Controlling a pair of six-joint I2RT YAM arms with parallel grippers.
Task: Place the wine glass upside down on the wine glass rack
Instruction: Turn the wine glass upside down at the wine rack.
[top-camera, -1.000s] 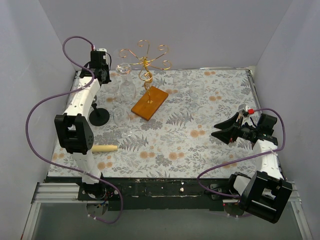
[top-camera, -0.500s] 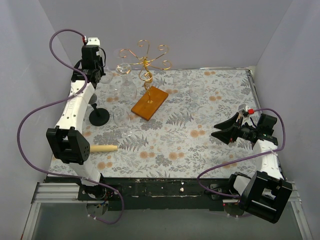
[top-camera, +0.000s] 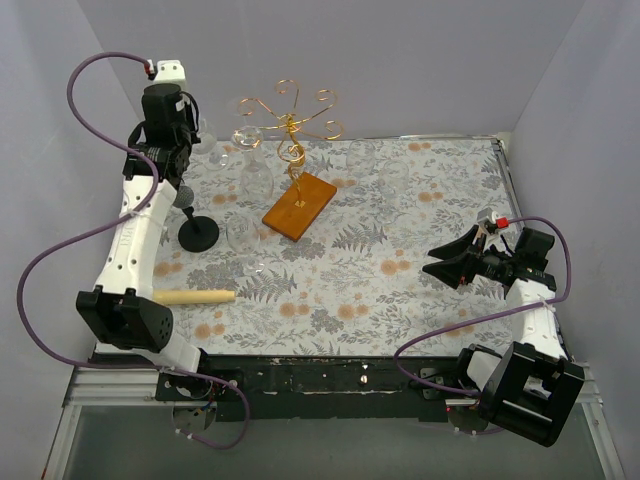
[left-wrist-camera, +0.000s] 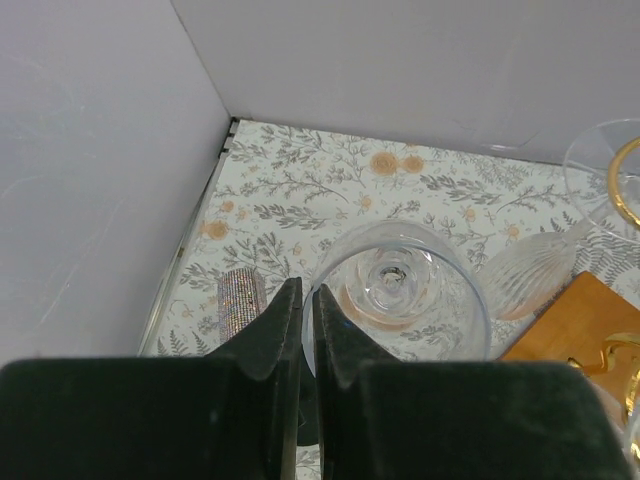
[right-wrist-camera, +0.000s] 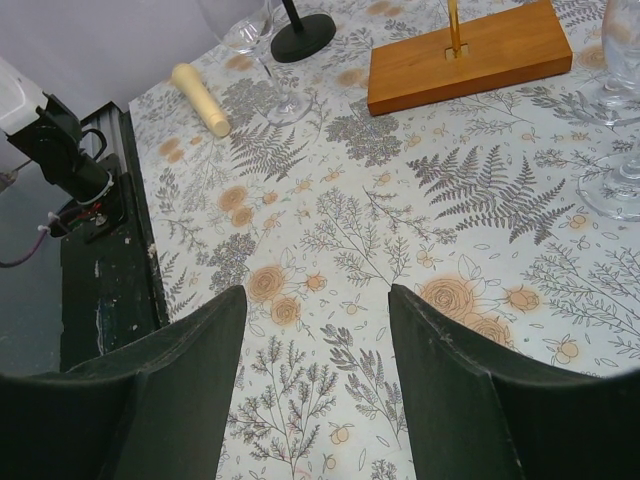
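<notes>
- The floral worktop is occupied by the wine glass rack.
- The right jaws are spread wide over bare worktop, nothing grasped.
- The left jaws are clenched on the rim of a glass.
- The wine glass is hung bowl-down from a curled rack arm, well right of the left jaws.
</notes>
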